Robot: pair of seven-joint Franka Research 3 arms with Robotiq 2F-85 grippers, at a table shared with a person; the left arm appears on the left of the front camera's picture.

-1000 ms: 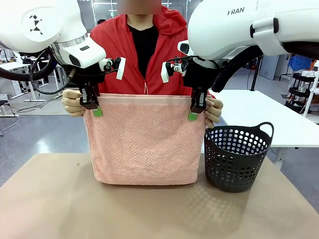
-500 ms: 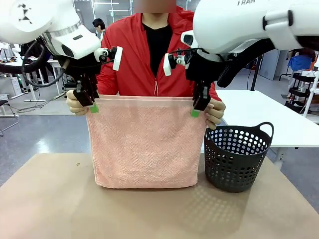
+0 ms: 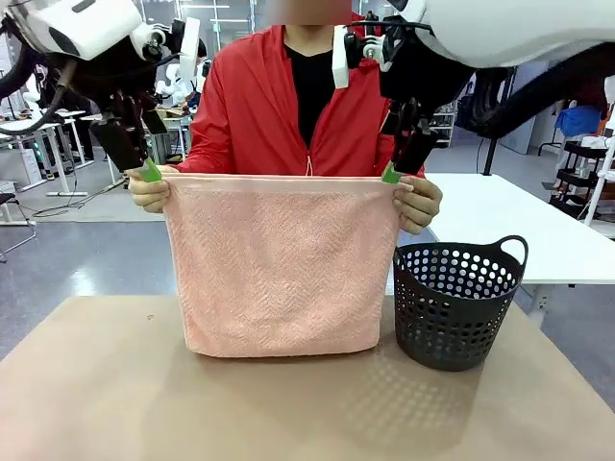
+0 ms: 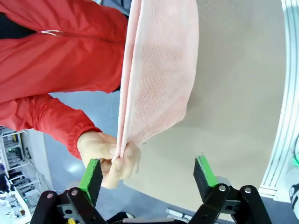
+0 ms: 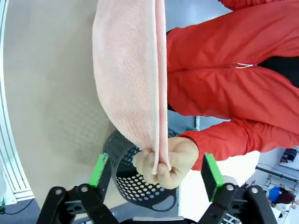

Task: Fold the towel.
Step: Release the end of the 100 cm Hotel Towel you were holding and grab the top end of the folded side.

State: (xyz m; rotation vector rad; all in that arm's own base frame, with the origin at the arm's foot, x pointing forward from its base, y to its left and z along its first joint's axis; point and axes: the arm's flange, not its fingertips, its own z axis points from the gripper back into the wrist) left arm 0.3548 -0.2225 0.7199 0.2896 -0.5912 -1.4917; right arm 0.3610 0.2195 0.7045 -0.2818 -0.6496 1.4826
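Note:
The salmon-pink towel (image 3: 281,264) hangs doubled in front of the person, its lower edge at the brown table (image 3: 115,394). The person's hands (image 3: 149,189) pinch its two top corners. My left gripper (image 3: 139,158) hovers open just above the towel's left corner, clear of the cloth. My right gripper (image 3: 404,161) is open just above the right corner. In the left wrist view the towel (image 4: 159,70) hangs edge-on beyond my open left gripper (image 4: 147,173), with the person's hand (image 4: 110,158) pinching it. In the right wrist view the towel (image 5: 126,70) hangs beyond my open right gripper (image 5: 154,171).
A dark perforated basket (image 3: 456,303) stands on the table to the right of the towel, close to its edge. It also sits under the towel corner in the right wrist view as the basket (image 5: 135,186). A white table (image 3: 519,226) lies behind on the right.
Both grippers have opened, let go of the towel's top corners and risen. The person now holds the towel alone, slightly higher than before.

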